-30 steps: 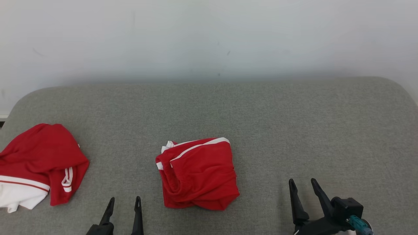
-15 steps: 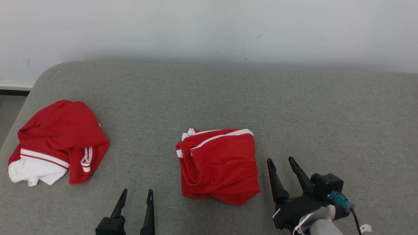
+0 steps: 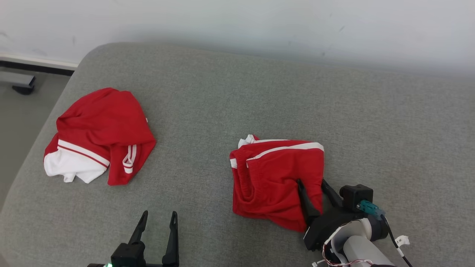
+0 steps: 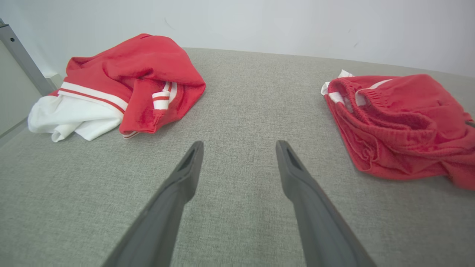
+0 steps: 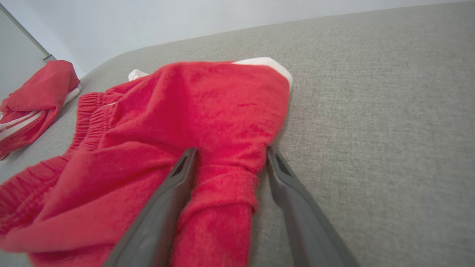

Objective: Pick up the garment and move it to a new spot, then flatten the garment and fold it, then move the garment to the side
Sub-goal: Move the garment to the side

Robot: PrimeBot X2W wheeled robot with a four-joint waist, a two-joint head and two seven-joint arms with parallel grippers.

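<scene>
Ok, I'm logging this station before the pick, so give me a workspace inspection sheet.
Surface: grey fabric cushion, bare between garments.
Job's things: red shorts, roughly folded, centre.
Clutter: red-and-white garment, crumpled, at the robot's left.
Grippers: left gripper open over bare fabric; right gripper open, fingers astride a fold of the shorts.
Cables: black cable at the right wrist.
Surroundings: white wall behind; floor with a dark foot at far left.

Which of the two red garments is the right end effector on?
The middle red shorts with the elastic waistband: the open right end effector straddles their right edge. The red-and-white garment lies apart, far left.
</scene>
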